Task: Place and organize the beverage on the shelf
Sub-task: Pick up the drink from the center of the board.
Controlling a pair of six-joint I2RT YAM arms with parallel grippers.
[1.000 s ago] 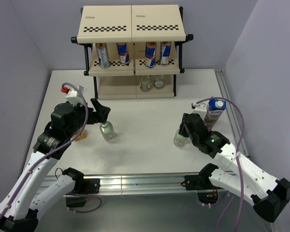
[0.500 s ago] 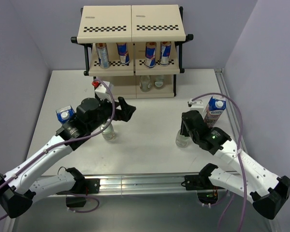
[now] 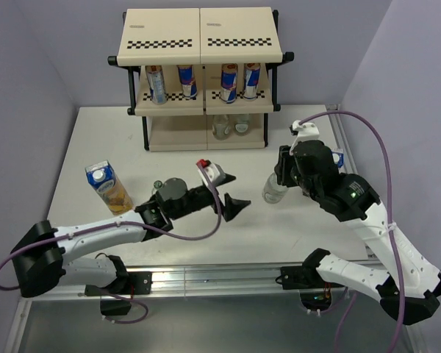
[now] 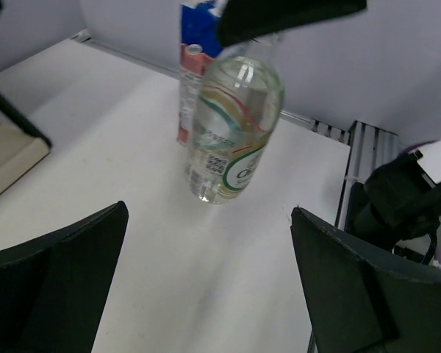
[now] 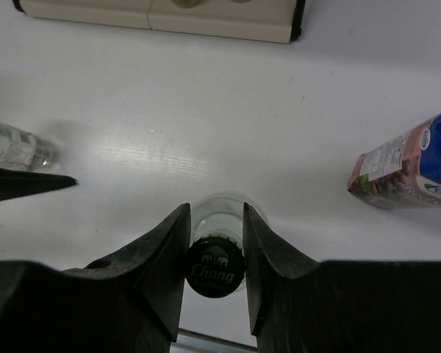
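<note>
Green-capped bottle (image 4: 235, 125) is out in front of the shelf's (image 3: 202, 45) right half, well apart from it and tilted. The right gripper (image 5: 215, 229) has its jaws clamped on the neck just under the cap. The high grip likely keeps the body free for the left gripper. Its base is off the table (image 3: 95, 132).

Probable step is the left gripper taking hold of its body, before it goes to the shelf's bottom tier, where two bottles (image 3: 230, 125) already stand. Four cans (image 3: 203, 81) line the middle tier, so the sorting looks like one drink type per tier.

Left gripper (image 3: 232, 207) is in front of the shelf's middle, further out than the held bottle. Its jaws are spread wide with nothing in them, aimed sideways at that bottle, probably to take hold of it.

One more bottle (image 5: 15, 145) is in front of the shelf, toward its left. The yellow carton (image 3: 106, 187) stands upright off the shelf's left front. The purple carton (image 5: 406, 165) is off the right front, near the held bottle, so both cartons remain to be shelved.
</note>
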